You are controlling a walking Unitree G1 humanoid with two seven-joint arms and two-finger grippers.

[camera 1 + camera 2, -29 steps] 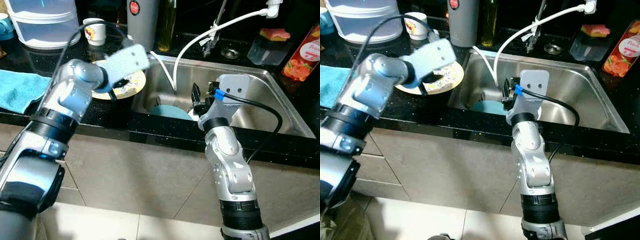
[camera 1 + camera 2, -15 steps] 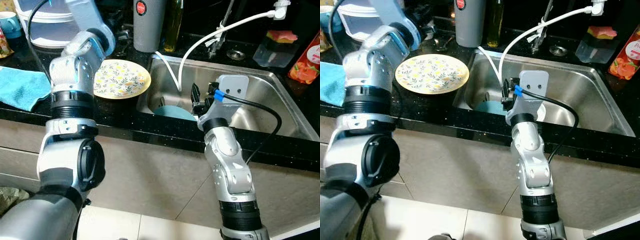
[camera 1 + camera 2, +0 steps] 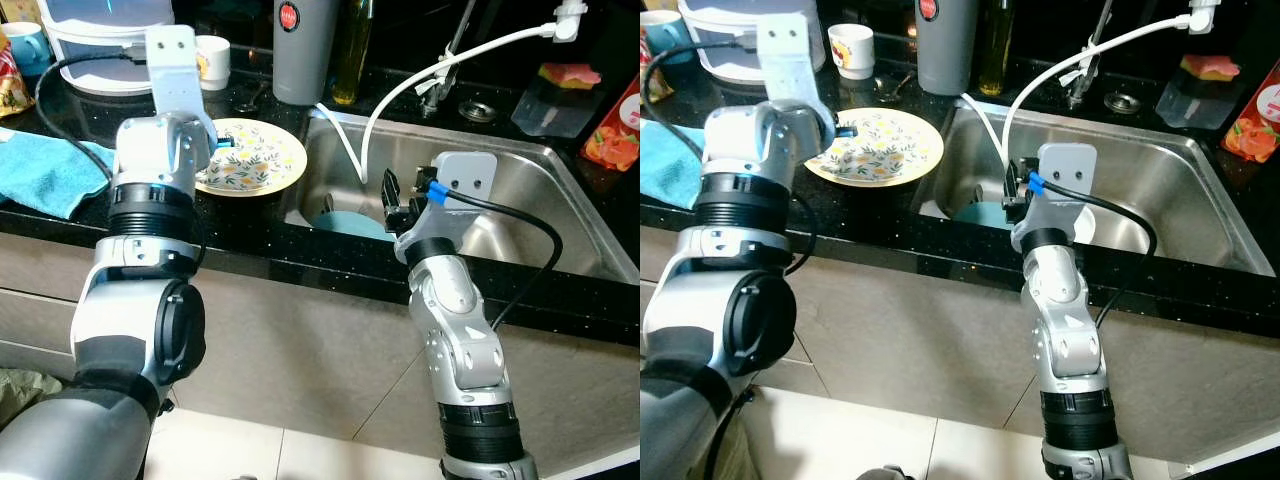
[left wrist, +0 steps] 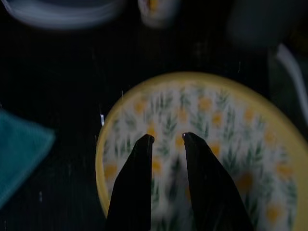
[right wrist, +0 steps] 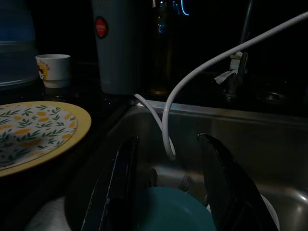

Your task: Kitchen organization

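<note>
**Left claw over the flowered plate; teal dish waiting in the sink**

- Flowered plate (image 3: 876, 148), yellow-rimmed, lies flat on the black surface (image 3: 855, 215), just beside the sink (image 3: 1160, 215) edge.
- Left claw (image 4: 166, 139) is held above the plate's patterned face, fingers slightly parted with a narrow gap, nothing pinched. No contact with the plate.
- Right claw (image 5: 166, 144) is poised at the sink's near rim, fingers spread wide, nothing gripped. A teal dish (image 5: 171, 211) lies in the basin directly below it; a white hose (image 3: 440, 70) hangs into the sink just beyond.
- Cup (image 3: 211, 60) and grey flask (image 3: 300, 45) stand behind the plate; a blue cloth (image 3: 45, 172) lies on the surface further left.

Step judged: approach to the plate, grasp not yet made. A flat plate offers no hold from above; the rim would likely need to be reached, best where it nears the sink.
</note>
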